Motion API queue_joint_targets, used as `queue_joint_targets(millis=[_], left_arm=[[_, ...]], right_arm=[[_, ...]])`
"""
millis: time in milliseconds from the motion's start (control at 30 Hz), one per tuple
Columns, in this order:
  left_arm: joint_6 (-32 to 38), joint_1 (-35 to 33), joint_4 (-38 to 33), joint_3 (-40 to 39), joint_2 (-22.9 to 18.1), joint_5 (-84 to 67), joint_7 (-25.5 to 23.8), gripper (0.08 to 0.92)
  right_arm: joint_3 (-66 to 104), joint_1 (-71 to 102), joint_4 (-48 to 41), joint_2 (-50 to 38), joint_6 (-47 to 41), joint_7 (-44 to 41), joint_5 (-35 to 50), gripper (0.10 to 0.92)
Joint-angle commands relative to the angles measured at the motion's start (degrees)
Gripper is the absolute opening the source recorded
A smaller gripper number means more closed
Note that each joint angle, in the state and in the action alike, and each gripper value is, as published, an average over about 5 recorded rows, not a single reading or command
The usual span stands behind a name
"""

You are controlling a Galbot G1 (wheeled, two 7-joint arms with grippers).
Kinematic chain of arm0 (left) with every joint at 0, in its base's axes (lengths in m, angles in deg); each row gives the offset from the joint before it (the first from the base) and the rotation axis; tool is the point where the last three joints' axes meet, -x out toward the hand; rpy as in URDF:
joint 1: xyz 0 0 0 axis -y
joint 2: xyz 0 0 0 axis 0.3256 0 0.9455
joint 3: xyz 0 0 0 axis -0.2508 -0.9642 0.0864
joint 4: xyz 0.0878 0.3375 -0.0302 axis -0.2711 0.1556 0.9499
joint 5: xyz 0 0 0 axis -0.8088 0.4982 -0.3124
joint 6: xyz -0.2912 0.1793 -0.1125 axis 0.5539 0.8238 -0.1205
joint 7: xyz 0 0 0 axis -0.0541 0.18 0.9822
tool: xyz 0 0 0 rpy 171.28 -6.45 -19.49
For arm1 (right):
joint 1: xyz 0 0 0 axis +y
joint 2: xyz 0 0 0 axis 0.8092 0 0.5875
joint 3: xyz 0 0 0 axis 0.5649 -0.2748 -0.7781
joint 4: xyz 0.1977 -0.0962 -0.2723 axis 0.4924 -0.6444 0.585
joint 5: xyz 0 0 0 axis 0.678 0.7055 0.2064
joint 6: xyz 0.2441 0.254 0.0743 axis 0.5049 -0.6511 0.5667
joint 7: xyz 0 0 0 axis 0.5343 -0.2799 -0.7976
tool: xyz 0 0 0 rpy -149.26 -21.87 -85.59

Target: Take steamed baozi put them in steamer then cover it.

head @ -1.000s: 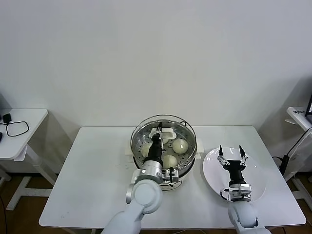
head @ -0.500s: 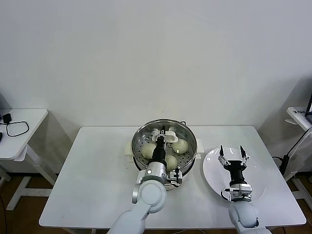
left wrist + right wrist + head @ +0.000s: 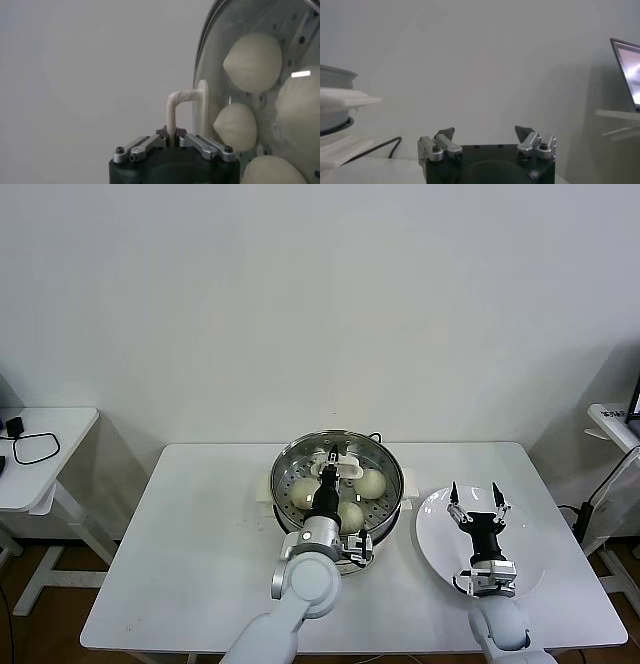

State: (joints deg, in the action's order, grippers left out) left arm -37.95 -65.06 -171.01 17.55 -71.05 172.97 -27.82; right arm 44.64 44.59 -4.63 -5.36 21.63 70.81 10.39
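Head view: left gripper [image 3: 331,467] pinching shut on cover [image 3: 368,456] handle, seating it over steamer [image 3: 283,512] holding steamed baozi [image 3: 305,491]; right gripper [image 3: 476,505] idling wide open, empty, above plate [image 3: 527,573]. Likely risking an off-centre rim, tilting on release.

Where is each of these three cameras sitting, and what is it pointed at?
Head view: on the robot's head, looking down at the table; both arms show, left pincer over the steamer, right pincer over the plate.
Left wrist view: on the left wrist, facing the cover; its pincer is shut on the cover's handle.
Right wrist view: on the right wrist, facing the wall; its pincer is open.
Shared: the steamed baozi.
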Motion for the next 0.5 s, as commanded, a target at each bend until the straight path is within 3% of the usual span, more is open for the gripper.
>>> queue_joint_targets(millis=[33, 167, 500], left_arm=[[0.48, -0.07, 0.36, 0.27, -0.29, 0.34, -0.28, 0.195], [0.58, -0.67, -0.94, 0.5, -0.02, 0.1, -0.43, 0.264], [0.24, -5.94, -11.4, 0.38, 3.26, -5.25, -1.55, 0.536]], right_arm=[[0.02, 0.0, -0.01, -0.06, 0.02, 0.05, -0.02, 0.823], [0.07, 0.14, -0.05, -0.19, 0.04, 0.03, -0.01, 0.823], [-0.11, 0.15, -0.03, -0.17, 0.0, -0.45, 0.08, 0.823]])
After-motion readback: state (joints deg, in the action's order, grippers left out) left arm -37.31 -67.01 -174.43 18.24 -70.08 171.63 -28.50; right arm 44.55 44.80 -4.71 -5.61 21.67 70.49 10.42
